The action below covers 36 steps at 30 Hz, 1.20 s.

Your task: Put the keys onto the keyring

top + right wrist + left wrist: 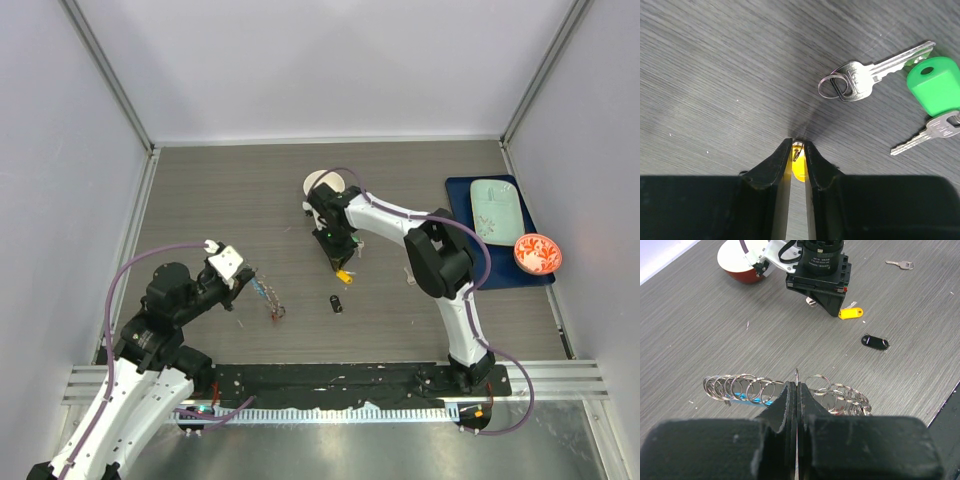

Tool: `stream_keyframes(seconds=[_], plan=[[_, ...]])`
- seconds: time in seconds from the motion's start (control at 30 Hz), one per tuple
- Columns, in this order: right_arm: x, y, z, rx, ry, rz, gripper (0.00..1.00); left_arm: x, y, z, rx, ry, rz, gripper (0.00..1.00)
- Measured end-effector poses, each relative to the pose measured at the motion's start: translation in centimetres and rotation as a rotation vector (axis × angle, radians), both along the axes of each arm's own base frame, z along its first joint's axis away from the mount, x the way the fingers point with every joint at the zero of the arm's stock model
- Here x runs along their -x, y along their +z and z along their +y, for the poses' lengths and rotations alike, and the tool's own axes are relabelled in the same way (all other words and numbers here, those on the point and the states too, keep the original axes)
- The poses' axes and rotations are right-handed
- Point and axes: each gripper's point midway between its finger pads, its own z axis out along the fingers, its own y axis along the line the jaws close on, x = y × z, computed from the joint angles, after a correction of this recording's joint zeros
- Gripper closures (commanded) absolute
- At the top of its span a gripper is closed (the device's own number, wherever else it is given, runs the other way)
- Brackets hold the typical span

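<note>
My left gripper [797,385] is shut on the thin wire of the keyring [740,386], a chain of silvery loops with a blue tag [746,398], held well above the table [200,190]. In the top view the keyring [268,295] hangs off the left gripper [243,272]. The right gripper [340,265] points down at mid-table, its jaws closing on both sides of a yellow-tagged key [798,162]. Beside the right gripper [798,144] lie a plain key [860,80] and a green-tagged key [935,85]. A black-tagged key [875,342] lies alone.
A small white bowl [322,183] stands just behind the right gripper. At the right sits a blue tray [460,190] with a pale green dish [497,208] and a red bowl [538,253]. Another plain key [900,264] lies further off.
</note>
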Motion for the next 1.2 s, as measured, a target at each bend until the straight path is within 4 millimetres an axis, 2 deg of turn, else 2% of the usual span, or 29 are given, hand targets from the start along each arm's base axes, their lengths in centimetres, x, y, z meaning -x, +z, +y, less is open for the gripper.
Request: stream_keyframes(seconds=[0.13, 0.33, 0.6, 0.93, 1.2], plan=[[-0.12, -0.01, 0.06, -0.002, 0.0, -0.005, 0.84, 0.01, -0.01, -0.01, 0.0, -0.001, 0.0, 1.0], [-0.2, -0.12, -0.02, -0.002, -0.004, -0.014, 0.99, 0.01, -0.02, -0.01, 0.0, -0.001, 0.0, 1.0], [0.16, 0.27, -0.66, -0.004, -0.004, -0.039, 0.99, 0.01, -0.02, -0.02, 0.0, -0.001, 0.0, 1.0], [0.29, -0.17, -0.55, -0.029, 0.001, -0.053, 0.8, 0.0, -0.08, -0.01, -0.001, 0.0, 0.002, 1.0], [0.15, -0.16, -0.47, -0.031, 0.0, -0.058, 0.75, -0.01, -0.12, -0.02, -0.002, -0.001, 0.004, 1.0]])
